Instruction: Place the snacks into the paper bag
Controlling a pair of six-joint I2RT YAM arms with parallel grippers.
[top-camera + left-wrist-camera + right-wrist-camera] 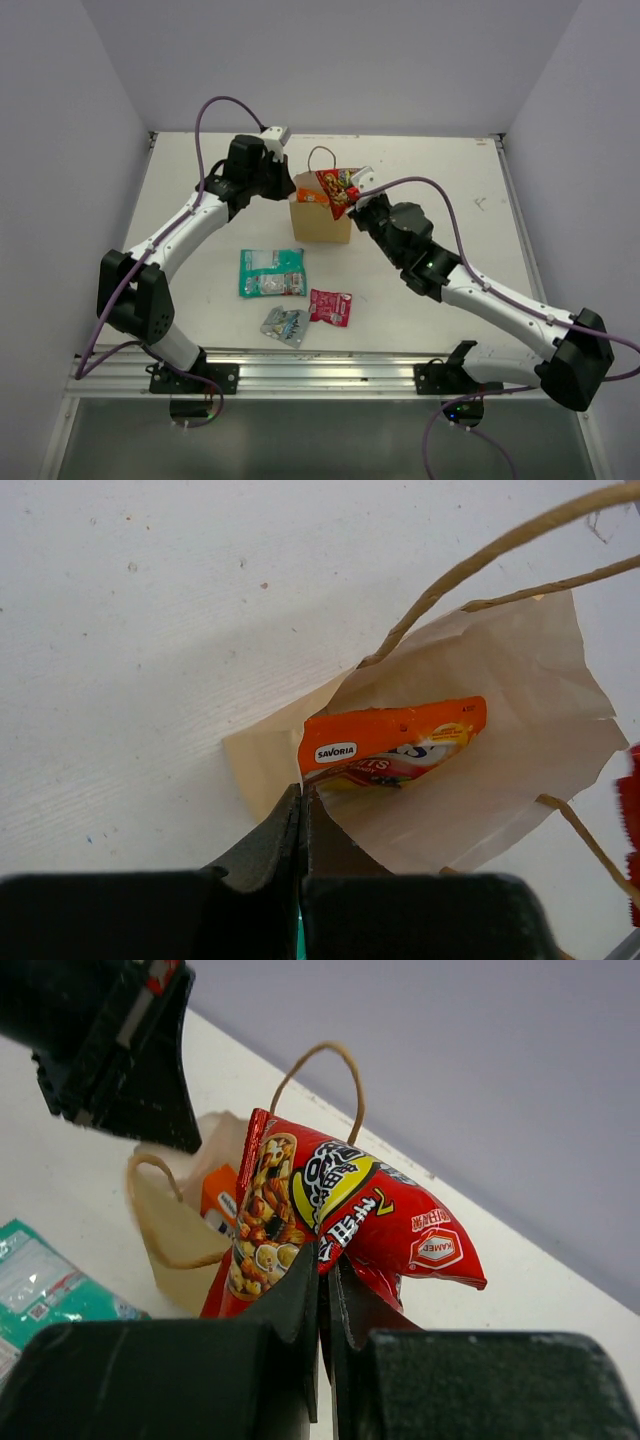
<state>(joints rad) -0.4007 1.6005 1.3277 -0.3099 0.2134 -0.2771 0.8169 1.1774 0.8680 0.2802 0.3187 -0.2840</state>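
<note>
Brown paper bag (320, 225) holding red-orange packet (390, 742), left claw (302, 815) pinching its rim, right claw (322, 1290) pinching red-yellow packet (345, 1205) at its mouth

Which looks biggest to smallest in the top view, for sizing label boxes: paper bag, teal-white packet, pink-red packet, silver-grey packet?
1. paper bag and teal-white packet, about alike, bag partly covered.
2. silver-grey packet and pink-red packet, too close to rank.

Brown bag (320, 222); red-yellow packet (340, 1210) (nut print, seemingly); teal packet (272, 273).

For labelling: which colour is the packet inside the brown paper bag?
Flat glossy packet: orange; left wrist view.
</note>
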